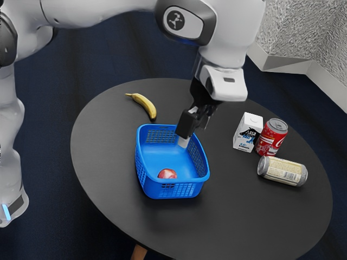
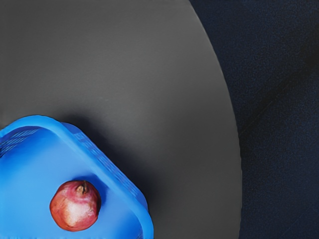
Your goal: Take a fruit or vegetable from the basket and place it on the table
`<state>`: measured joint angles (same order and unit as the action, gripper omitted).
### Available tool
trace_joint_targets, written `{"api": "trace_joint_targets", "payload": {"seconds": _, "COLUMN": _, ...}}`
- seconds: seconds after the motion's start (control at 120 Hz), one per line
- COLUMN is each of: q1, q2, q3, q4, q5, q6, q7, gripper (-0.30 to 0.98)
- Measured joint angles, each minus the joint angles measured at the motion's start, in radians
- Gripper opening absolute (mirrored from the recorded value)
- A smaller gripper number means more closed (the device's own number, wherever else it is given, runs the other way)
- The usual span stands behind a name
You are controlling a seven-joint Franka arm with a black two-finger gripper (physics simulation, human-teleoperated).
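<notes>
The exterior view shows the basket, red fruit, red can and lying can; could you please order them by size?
1. Basket
2. Lying can and red can, too alike to rank
3. Red fruit, partly hidden

A round, dark grey bench [image 1: 249, 216] stands on a wooden leg [image 1: 139, 252] over a deep blue floor [image 1: 49, 135]. At the exterior view's upper right, a rough, mottled grey wall [image 1: 298, 27] turns at corners above a smooth, pale baseboard [image 1: 287, 66]. Soft light faintly brightens the benchtop.
</notes>
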<state>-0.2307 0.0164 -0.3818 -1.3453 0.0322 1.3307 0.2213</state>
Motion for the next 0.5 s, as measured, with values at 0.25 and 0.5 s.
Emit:
{"api": "trace_joint_targets", "payload": {"seconds": 0.25, "q1": 0.162, "q2": 0.000, "q3": 0.026, "q4": 0.013, "q5": 0.047, "q6": 0.033, "q7": 0.054, "gripper": 0.69}}
{"api": "trace_joint_targets", "payload": {"seconds": 0.5, "q1": 0.484, "q2": 0.003, "q3": 0.029, "q4": 0.015, "q5": 0.099, "q6": 0.084, "q7": 0.102, "gripper": 0.69}}
